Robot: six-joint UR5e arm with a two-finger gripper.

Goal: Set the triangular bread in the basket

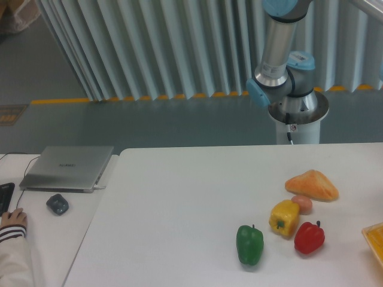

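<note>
The white table carries everything, and the golden-orange triangular bread serves as the landmark on it. Behind the bread, off the table's far edge, rises the grey-and-blue robot arm; its gripper is out of view past the frame's right edge, so whether its jaws are wide or narrow cannot be told. Right of and nearer than the bread, a corner of the yellow-orange basket shows at the edge. Just in front of the bread sit a yellow bell pepper, a red one and a small pinkish bun, which nearly touches the bread. A good pick probably means descending from above, spanning the loaf's narrower width and staying clear of the bun.
</note>
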